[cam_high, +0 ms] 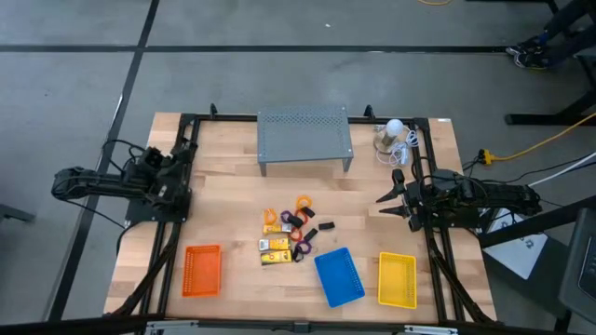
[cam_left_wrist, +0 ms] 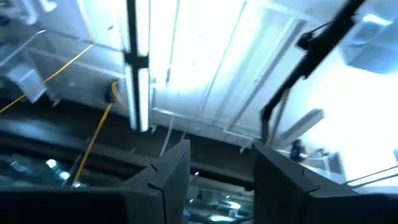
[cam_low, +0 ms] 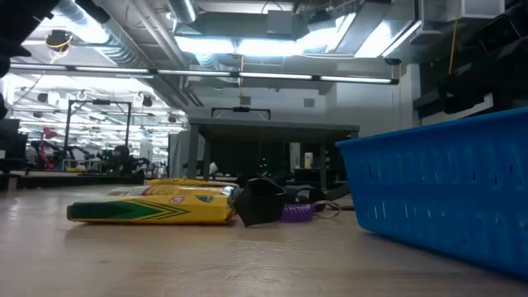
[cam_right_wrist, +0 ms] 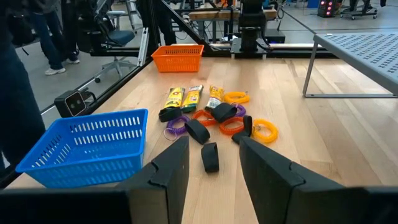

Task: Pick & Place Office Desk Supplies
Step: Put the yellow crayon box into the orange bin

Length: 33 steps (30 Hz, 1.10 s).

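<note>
The supplies (cam_high: 291, 234) lie in a loose pile near the middle of the counter (cam_high: 223, 195), a little toward its front edge: yellow packets (cam_right_wrist: 185, 97), black clips (cam_right_wrist: 209, 156) and orange and purple loops (cam_right_wrist: 265, 130). Nothing is picked yet.

The right gripper (cam_high: 390, 199) hovers near the right edge of the counter. Its fingers stand moderately apart and hold nothing, and they point across the counter toward the pile. In the right wrist view, one black clip lies straight ahead between the fingers, closest of all the supplies, with its long axis running about along the pointing direction. So I judge that the right arm is the nearer one and needs mainly a forward reach and a descent.

The left gripper (cam_high: 183, 177) is moving high above the left edge, folded back; its camera looks up at the ceiling. Its fingers (cam_left_wrist: 173, 180) are apart and empty.

Three baskets stand along the front edge: orange basket (cam_high: 202, 270) at the left, blue basket (cam_high: 339, 276) just beside the pile, yellow basket (cam_high: 398, 279) toward the right corner. All three look empty.
</note>
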{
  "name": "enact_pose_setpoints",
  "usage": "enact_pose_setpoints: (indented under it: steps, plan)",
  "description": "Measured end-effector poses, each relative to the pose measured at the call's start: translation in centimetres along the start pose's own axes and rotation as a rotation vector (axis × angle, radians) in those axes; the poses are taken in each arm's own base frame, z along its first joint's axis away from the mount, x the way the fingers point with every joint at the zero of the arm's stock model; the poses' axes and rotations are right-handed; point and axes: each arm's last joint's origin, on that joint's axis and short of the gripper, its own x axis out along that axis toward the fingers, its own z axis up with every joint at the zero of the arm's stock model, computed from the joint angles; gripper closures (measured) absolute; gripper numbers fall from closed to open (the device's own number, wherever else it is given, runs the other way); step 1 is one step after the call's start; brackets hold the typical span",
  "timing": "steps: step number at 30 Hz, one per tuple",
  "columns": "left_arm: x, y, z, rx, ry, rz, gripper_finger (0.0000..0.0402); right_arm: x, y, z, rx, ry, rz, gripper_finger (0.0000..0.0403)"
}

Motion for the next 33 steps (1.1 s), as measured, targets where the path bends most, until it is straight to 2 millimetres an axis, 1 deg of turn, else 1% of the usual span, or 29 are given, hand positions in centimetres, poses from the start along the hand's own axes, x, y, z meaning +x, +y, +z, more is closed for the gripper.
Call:
enact_pose_setpoints:
  steps: [4,11,16,20,23,25,29,31,33]
  plan:
    - [0.0,-0.1,0.1,0.038,0.000,-0.022,0.0235,0.0,0.0,0.0,0.000,0.000,0.000,0.0259]
    - [0.0,0.1,-0.1,0.127,0.013,0.029,0.0235,0.0,0.0,0.0,-0.019,-0.001,-0.001,0.0259]
    - [0.0,0.4,-0.2,0.053,0.010,0.107,0.0235,0.0,-0.4,0.1,-0.392,0.017,-0.129,0.0259]
    - [0.0,0.4,-0.2,-0.036,-0.001,0.116,0.0235,-0.1,-0.7,0.1,-0.558,0.059,-0.243,0.0259]
    - [-0.1,0.6,-0.3,-0.076,-0.004,0.177,0.0235,-0.2,-1.1,0.2,-0.576,0.085,-0.375,0.0259]
    - [-0.1,0.7,-0.4,-0.086,-0.003,0.191,0.0235,-0.3,-1.2,0.6,-0.572,0.064,-0.445,0.0259]
    - [-0.1,0.8,-0.8,-0.086,0.042,0.210,0.0235,-0.3,-1.2,1.2,-0.590,0.005,-0.459,0.0259]
    - [-0.2,0.9,-1.1,-0.140,0.055,0.242,0.0235,-0.4,-1.1,1.7,-0.643,-0.036,-0.463,0.0259]
    - [-0.2,1.1,-1.3,-0.202,0.055,0.284,0.0235,-0.5,-1.0,2.5,-0.608,-0.144,-0.440,0.0259]
